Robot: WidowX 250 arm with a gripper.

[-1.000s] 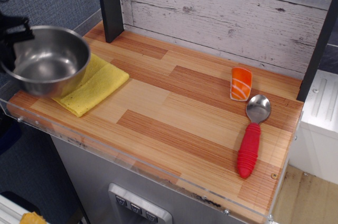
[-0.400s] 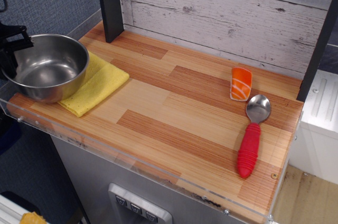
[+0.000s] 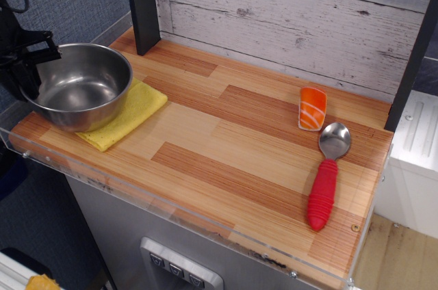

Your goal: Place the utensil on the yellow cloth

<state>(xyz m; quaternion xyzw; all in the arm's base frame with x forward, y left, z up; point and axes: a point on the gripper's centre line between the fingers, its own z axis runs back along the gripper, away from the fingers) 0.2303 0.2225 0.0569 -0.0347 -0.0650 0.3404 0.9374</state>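
Jaws closed on the left rim of the steel bowl (image 3: 81,85), the black gripper (image 3: 31,64) stands at the far left edge of the wooden counter (image 3: 226,160), where the placing step appears still under way. The bowl sits upright over the yellow cloth (image 3: 133,109), covering most of it, with only the cloth's right and near edges showing from beneath; whether the bowl's base bears fully on the fabric or hangs just above it cannot be told from this 1 view. The bowl also seems to overlap the cloth's left side, toward the counter's clear plastic lip. By the look of it, what remains is a move to the right, to centre the bowl over the cloth, and then the release: the jaws would need to part from the rim and the arm draw up and away without dragging the bowl off the soft towel or tipping it. Any last settling downward should be gentle, since the folded fabric may give unevenly. Well apart, at the right end of the counter, lie an orange-and-white sushi piece (image 3: 313,108) and, just beside it, a red-handled spoon (image 3: 326,177), neither involved.
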